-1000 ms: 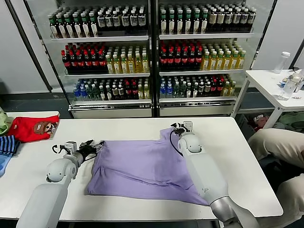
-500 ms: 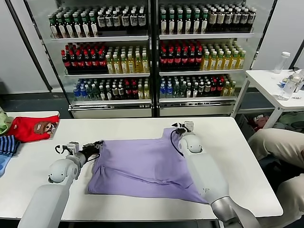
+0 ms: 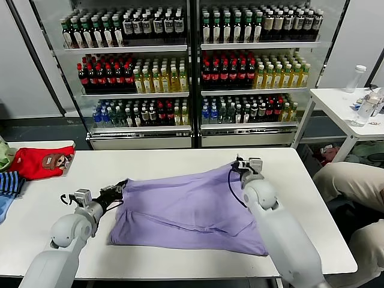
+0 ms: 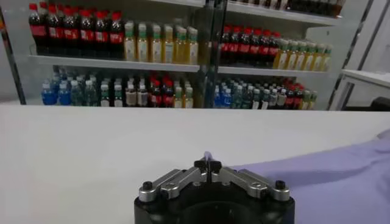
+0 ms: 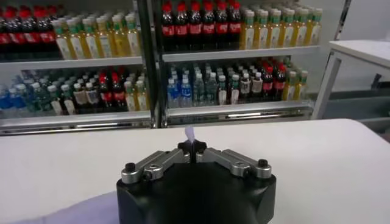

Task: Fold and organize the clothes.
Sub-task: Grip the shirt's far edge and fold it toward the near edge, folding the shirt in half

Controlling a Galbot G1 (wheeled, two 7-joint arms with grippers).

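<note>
I see the lavender t-shirt (image 3: 186,207) spread over the middle of the white table (image 3: 180,159), plain side up, far edge stretched between my two arms and lifted a bit at the right corner.

Left gripper (image 3: 117,188) sits at the shirt's far left corner, jaws clenched on the fabric there. In the left wrist view a small sliver of purple cloth pokes out between the closed tips of the left gripper (image 4: 208,163), shirt body (image 4: 341,176) trailing off to the side over the table.

Right gripper (image 3: 240,164) is at the far right corner, jaws clamped on the cloth, corner pulled up off the table. Right wrist view: closed tips of the right gripper (image 5: 192,146) with a small tab of lavender sticking up between them, more shirt (image 5: 67,210) low beside the gripper body.

Near edge of the shirt lies flat, close to the table's front edge.

Red garment with a cartoon face (image 3: 42,161) and a blue striped garment (image 3: 9,183) lie on the table's far left end, well apart from the shirt. Drink coolers (image 3: 192,72) stocked with bottles stand behind the table. A smaller white side table (image 3: 345,105) sits off to the right.
</note>
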